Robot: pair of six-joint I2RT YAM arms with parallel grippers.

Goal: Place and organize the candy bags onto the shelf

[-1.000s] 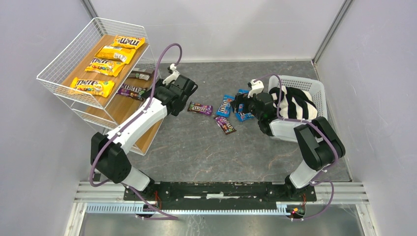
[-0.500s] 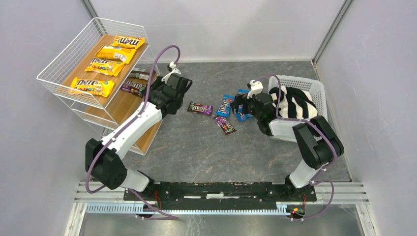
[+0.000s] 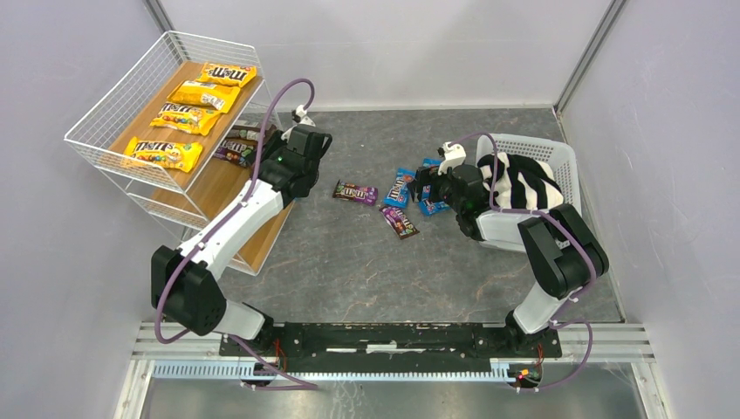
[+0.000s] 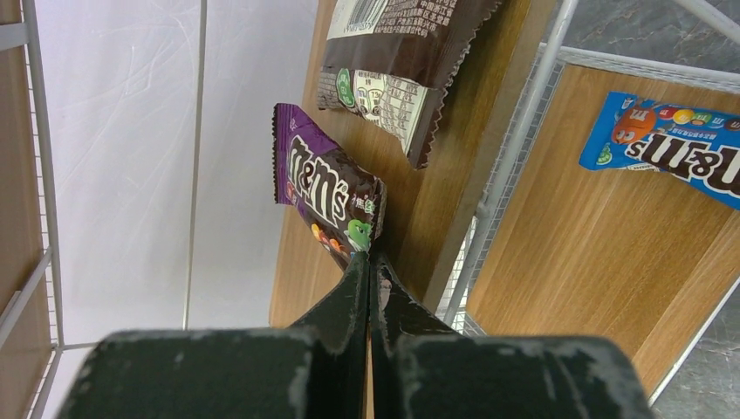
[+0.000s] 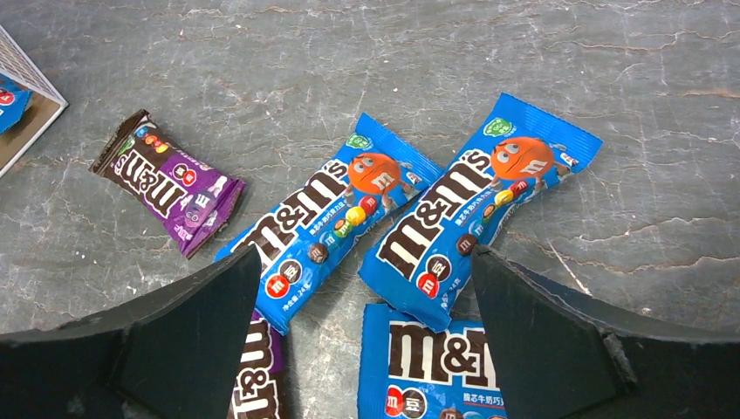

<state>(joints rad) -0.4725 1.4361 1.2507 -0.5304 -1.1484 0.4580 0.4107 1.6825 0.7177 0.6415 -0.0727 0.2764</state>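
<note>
candy bags [image 5: 327,218] glossy, flat; shelf [image 4: 567,262] boards wooden.

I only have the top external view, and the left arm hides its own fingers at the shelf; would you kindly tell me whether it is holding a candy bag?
Observer: Yes. The left wrist view shows the left gripper shut on one end of a purple candy bag, at the edge of a wooden shelf board.
Operator: Thank you. Is anything lying on that board?
Observer: A brown bag lies just beyond the purple one, with its printed back and barcode facing up.
Operator: And what is the right arm's state?
Observer: In the right wrist view the right gripper is open, its fingers standing either side of two blue bags that lie flat on the table.
</note>
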